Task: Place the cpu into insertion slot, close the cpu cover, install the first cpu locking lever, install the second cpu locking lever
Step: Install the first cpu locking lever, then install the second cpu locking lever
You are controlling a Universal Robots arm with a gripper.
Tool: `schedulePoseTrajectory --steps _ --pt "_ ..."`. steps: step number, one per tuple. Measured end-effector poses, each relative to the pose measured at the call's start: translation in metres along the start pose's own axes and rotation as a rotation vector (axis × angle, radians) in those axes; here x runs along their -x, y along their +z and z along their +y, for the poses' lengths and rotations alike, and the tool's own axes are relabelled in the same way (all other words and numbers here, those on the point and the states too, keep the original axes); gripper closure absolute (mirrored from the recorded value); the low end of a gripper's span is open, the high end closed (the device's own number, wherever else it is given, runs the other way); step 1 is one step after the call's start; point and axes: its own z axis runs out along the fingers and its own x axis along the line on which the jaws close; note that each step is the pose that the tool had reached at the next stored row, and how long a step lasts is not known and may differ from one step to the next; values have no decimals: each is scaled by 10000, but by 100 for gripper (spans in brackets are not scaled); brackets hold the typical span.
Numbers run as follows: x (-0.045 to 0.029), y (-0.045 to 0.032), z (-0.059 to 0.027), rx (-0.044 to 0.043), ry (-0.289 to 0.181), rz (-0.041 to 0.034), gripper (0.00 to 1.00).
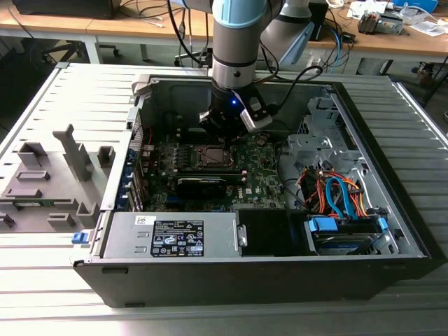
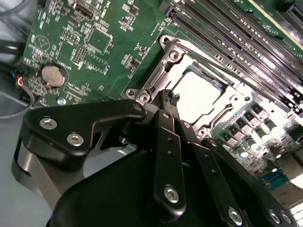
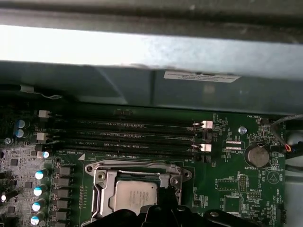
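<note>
Second wrist view: the black metal gripper [image 2: 169,98], fingertips closed together, hovers beside the dull silver square cpu [image 2: 199,90], seated inside the silvery metal-framed cpu cover [image 2: 227,101].

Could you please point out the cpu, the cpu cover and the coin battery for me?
cpu [image 3: 135,195], first wrist view, middle of its metal top.
cpu cover [image 3: 100,189], first wrist view, frame's side strip.
coin battery [image 2: 52,75], second wrist view, its face.

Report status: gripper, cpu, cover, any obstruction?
Gripper shut, tips at socket edge. Cpu seated in slot, cpu cover down around it. Nothing seen in the way.
</note>
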Motion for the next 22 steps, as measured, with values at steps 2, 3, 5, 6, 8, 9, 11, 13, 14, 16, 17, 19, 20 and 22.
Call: schedulePoseTrajectory --steps 2,3,5,6,8,9,11,13,14,16,17,19,20,22 --pt "0 0 0 -46 284 -6 89" --pt "0 0 0 -65 407 -9 89" --pt "1 1 1 -143 682 -15 89" --pt "1 0 0 -161 727 -15 89" --pt "1 -65 2 -171 766 -16 89" --pt "3 -185 5 -171 769 -16 89" --pt "5 -252 7 -183 774 -16 89" --pt "5 -263 7 -181 774 -17 89" --pt "5 -263 7 -180 774 -17 89" --pt "5 -268 7 -182 774 -16 89" --pt "5 -268 7 -182 775 -16 89" --pt "5 -268 7 -183 774 -16 89" --pt "4 -269 6 -184 774 -15 89" --pt "4 -269 2 -184 775 -15 89"
